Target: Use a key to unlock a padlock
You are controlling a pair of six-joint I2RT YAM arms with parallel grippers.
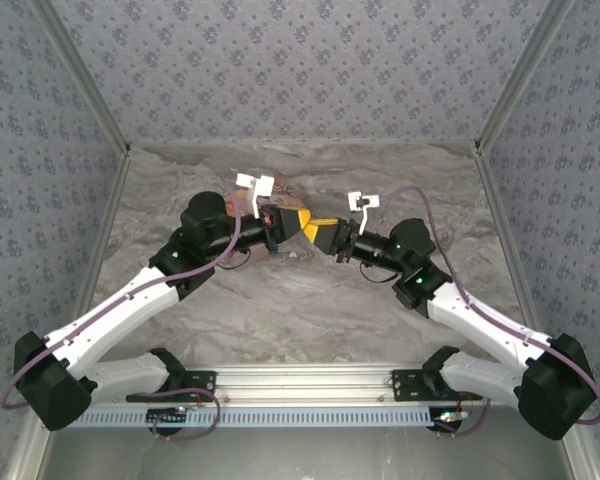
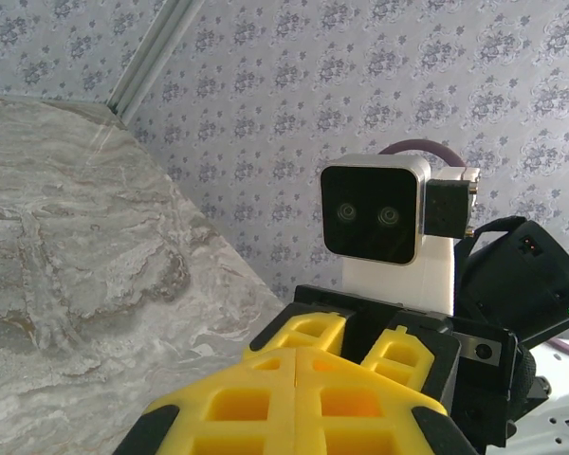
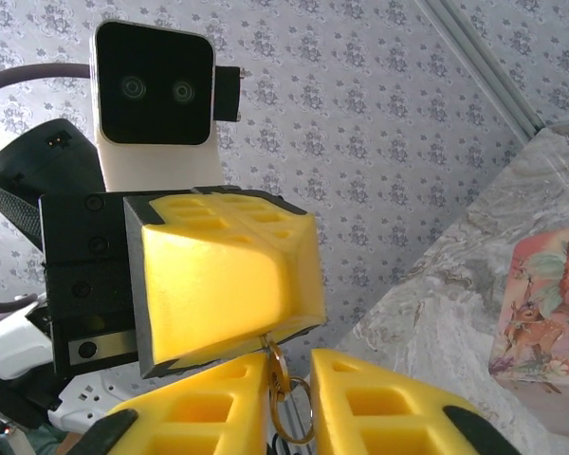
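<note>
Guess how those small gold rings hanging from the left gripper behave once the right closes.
The gold rings look thin and linked, dangling from the shut left gripper, so probably floppy: they'd swing or pivot rather than hold orientation. Tiny beside the right fingers, likely very light; bare metal may slip.

Mid-worktop [image 1: 310,310], the left gripper [image 1: 296,224] and the right gripper [image 1: 320,236] meet tip to tip, one arm reaching in from each near corner. A small ring [image 3: 292,412] hangs under the left gripper's tips, between the right gripper's fingers [image 3: 379,408]. A box [image 3: 545,332] rests on the worktop beyond them.
</note>
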